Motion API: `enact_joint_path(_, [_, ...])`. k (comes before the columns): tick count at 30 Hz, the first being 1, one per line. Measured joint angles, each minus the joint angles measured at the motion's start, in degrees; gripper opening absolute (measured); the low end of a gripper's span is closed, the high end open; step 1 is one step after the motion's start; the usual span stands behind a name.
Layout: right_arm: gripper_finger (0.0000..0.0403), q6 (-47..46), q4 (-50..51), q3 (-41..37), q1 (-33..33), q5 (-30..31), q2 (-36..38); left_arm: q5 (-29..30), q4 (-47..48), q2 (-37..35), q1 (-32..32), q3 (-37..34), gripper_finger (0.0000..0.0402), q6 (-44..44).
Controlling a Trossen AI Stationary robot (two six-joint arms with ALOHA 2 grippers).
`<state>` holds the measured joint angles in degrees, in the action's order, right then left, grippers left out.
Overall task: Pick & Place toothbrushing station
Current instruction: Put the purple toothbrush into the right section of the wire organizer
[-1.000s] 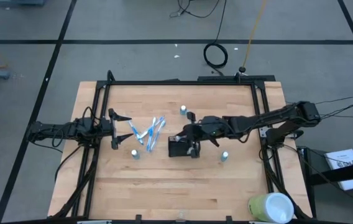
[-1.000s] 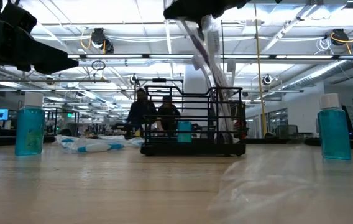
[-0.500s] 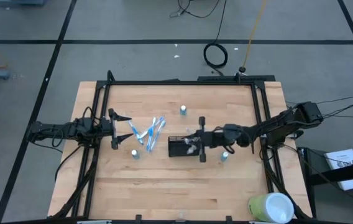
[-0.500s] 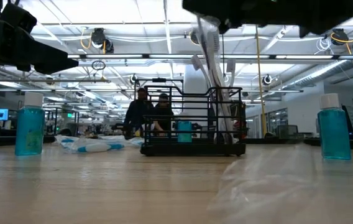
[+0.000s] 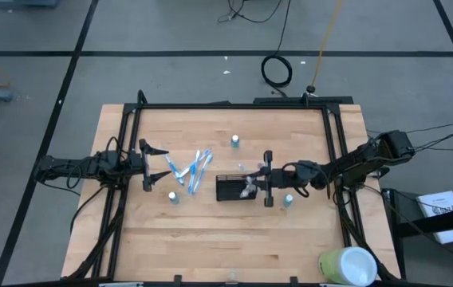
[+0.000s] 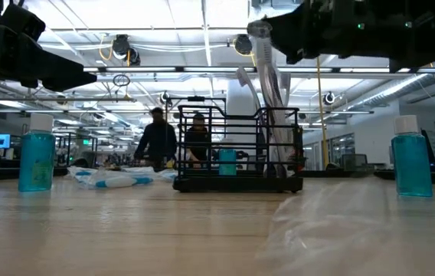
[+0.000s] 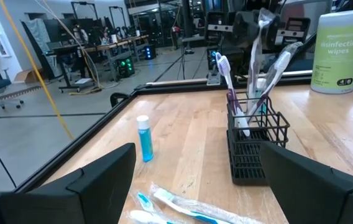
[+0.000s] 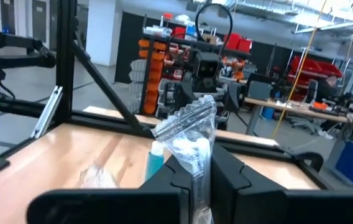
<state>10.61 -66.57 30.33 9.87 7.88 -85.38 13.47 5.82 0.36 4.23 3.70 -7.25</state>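
Note:
The toothbrushing station [image 5: 228, 190], a small black wire holder [image 6: 237, 161], stands on its base mid-table. Toothbrushes stand upright in it [image 7: 251, 93]. Just right of it, my right gripper [image 5: 255, 186] points about level at it and is shut on a clear-wrapped toothbrush [image 8: 189, 134]. My left gripper [image 5: 156, 164] waits open at the table's left edge, holding nothing. Several wrapped toothbrushes [image 5: 191, 169] lie flat in front of it. My right gripper pinches the wrapped toothbrush between its two fingers, on the clear wrapper below its top end [image 8: 195, 163]. The fingers come about level from the table's right and lie across the brush. The brush stands slanted, its top [image 6: 257, 31] above the fingers and its lower end [image 6: 280, 157] inside the holder.
Three small blue bottles stand around the holder: one far [image 5: 234, 141], one near left [image 5: 174, 197], one near right [image 5: 288, 200] under my right arm. A wipes canister [image 5: 346, 265] sits at the near right corner. A black frame [image 5: 234, 105] rims the table.
My right gripper has drawn back toward the table's right edge and sunk, tipping from pointing down over the holder to about level beside it. It stays shut on the wrapped toothbrush, whose top has swung right while its lower end stays in the holder.

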Motion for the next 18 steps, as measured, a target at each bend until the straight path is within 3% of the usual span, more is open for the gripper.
enact_joint_path(9, [0.0012,-8.2,-1.7,-0.4,0.0,-0.2,0.0,0.0,0.0,0.0,0.0,0.0,0.0351,0.0])
enact_joint_path(18, [0.0012,-8.2,-1.4,-0.4,0.0,1.4,-3.2,0.0,0.0,0.0,0.0,0.0,0.0351,0.0])
